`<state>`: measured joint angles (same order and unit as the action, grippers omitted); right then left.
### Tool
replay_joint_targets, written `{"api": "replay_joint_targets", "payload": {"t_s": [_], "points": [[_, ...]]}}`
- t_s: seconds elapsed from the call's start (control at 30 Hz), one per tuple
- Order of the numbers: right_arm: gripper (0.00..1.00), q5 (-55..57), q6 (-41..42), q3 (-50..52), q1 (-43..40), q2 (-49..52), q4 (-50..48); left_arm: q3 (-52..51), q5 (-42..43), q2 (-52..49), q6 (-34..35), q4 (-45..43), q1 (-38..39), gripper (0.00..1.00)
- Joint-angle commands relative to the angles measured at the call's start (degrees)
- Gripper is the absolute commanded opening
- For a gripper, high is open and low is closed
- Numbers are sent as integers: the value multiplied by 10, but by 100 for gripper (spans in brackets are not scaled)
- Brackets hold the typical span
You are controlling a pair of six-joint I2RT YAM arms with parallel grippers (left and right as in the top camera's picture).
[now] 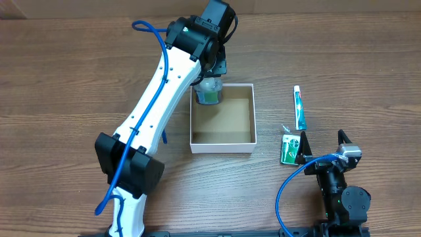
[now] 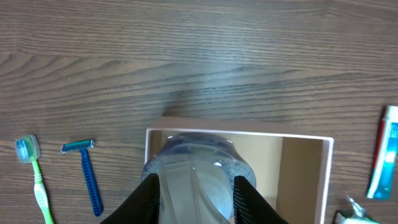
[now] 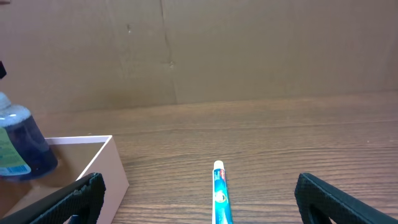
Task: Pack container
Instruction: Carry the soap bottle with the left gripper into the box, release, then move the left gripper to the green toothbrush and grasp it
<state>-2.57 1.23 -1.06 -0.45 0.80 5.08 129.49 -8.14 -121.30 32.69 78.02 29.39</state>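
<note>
surface: wood-grain table (image 1: 66, 66) | backdrop: plain brown cardboard wall (image 3: 249, 50) with 1 vertical seam | light: even

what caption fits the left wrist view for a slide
Left claw holds a clear bottle at the container's corner; toothbrush and razor lie outside it.

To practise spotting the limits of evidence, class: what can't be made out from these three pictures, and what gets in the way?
Toothbrush and razor: hidden under the left arm in the overhead view.
Bottle top: overhead, covered by the left hand; whether it touches the box floor is unclear.
Green packet: print too small overhead; cut off by the left wrist view's corner.
</note>
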Motion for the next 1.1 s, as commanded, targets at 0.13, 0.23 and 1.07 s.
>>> {"api": "replay_joint_targets", "payload": {"t_s": [0.13,0.23,1.07], "points": [[100,-1,-4,6,-3,-6,-5,18,-15,-51,8,-11,3,28],[100,-1,-4,6,-3,-6,-5,18,-15,-55,8,-16,3,32],[100,-1,-4,6,-3,-6,-5,140,-13,106,-15,159,-148,68]]}}
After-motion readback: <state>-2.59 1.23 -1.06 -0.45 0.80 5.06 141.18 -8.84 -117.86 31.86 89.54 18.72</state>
